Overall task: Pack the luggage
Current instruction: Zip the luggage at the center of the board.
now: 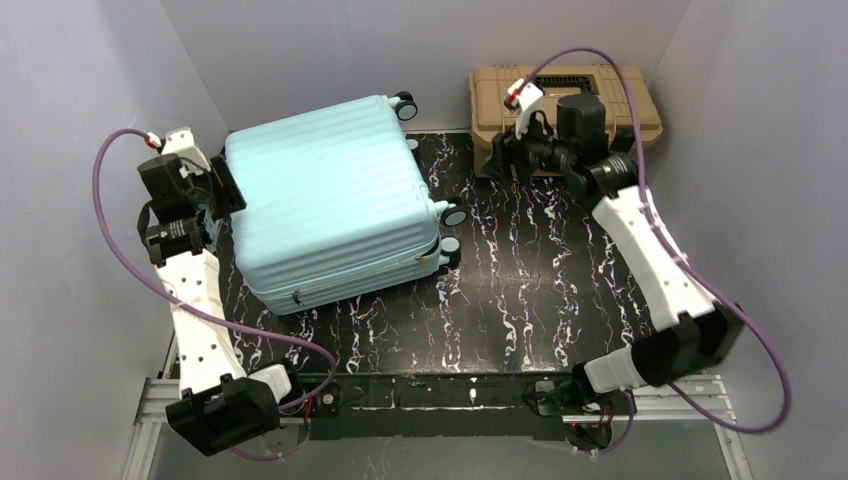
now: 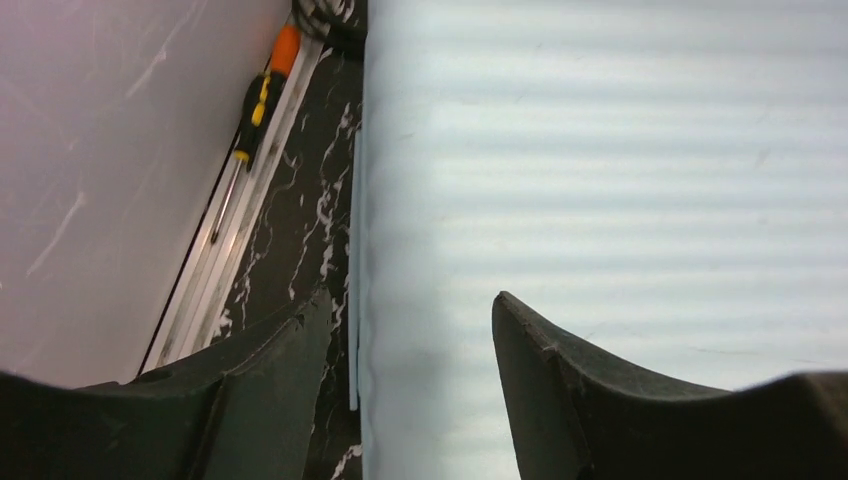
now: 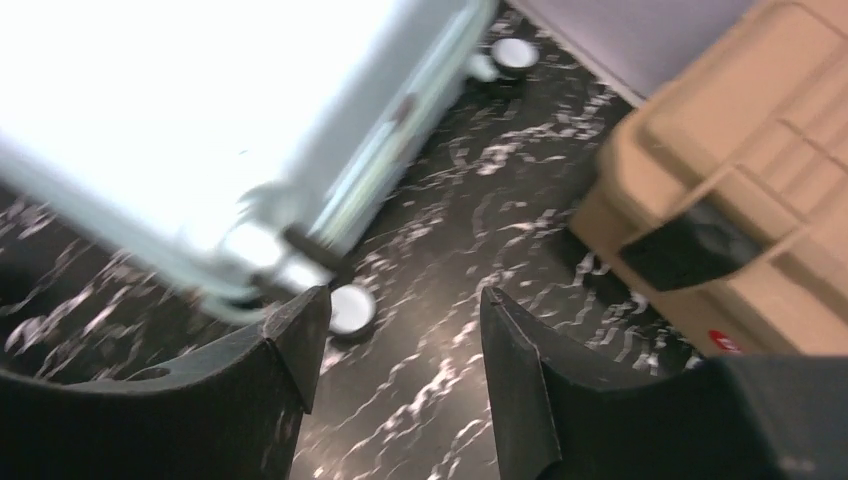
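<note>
The luggage (image 1: 335, 200), a pale mint-blue ribbed suitcase, lies closed and flat on the black marbled mat, its black wheels (image 1: 452, 214) pointing right. My left gripper (image 1: 222, 188) is at its left edge. In the left wrist view this gripper (image 2: 410, 300) is open and straddles the edge of the luggage (image 2: 600, 180), one finger over the mat and the other over the shell. My right gripper (image 1: 498, 157) hovers by the tan toolbox. It is open (image 3: 405, 295) over bare mat with nothing between its fingers, and the luggage (image 3: 180, 110) lies to its upper left.
A tan toolbox (image 1: 505, 95) with black latches stands at the back right, close beside the right gripper, and is large in the right wrist view (image 3: 740, 190). An orange-and-black screwdriver (image 2: 262, 95) lies in the rail along the left wall. Grey walls close in on three sides.
</note>
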Tool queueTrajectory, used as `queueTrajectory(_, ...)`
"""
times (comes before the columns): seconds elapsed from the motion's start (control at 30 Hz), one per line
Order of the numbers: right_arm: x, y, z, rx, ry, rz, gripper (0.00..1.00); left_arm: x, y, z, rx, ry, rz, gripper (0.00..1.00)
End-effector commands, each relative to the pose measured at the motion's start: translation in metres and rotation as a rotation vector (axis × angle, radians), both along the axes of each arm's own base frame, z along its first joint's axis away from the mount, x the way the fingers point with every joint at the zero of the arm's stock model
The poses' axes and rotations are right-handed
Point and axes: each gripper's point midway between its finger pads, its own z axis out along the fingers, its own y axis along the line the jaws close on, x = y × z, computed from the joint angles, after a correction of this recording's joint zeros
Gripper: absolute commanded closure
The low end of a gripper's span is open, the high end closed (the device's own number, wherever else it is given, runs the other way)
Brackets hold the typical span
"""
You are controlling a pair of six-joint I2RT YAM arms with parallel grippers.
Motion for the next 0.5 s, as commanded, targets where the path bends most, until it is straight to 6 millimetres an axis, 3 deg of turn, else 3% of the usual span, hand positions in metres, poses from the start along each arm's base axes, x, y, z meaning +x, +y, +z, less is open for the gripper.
queueTrajectory(0.0, -0.091, 0.017, -0.036, 0.028, 0.162, 0.273, 0.34, 0.012, -0.027, 0.064, -0.032, -0.159, -0.136, 0.41)
queueTrajectory(0.13, -0.134, 0.014, -0.072, 0.031, 0.253, 0.389, 0.35, 0.031, -0.053, 0.090, -0.030, -0.203, -0.254, 0.41)
queueTrajectory(0.23, -0.154, 0.018, -0.107, 0.060, 0.343, 0.450, 0.37, 0.052, -0.082, 0.091, 0.086, -0.165, -0.346, 0.40)
queueTrajectory(0.4, -0.166, 0.044, -0.142, 0.068, 0.298, 0.515, 0.38, 0.087, -0.124, 0.090, 0.141, -0.134, -0.441, 0.39)
queueTrajectory(0.47, -0.163, 0.054, -0.148, 0.076, 0.252, 0.523, 0.38, 0.100, -0.105, 0.092, 0.194, -0.115, -0.322, 0.39)
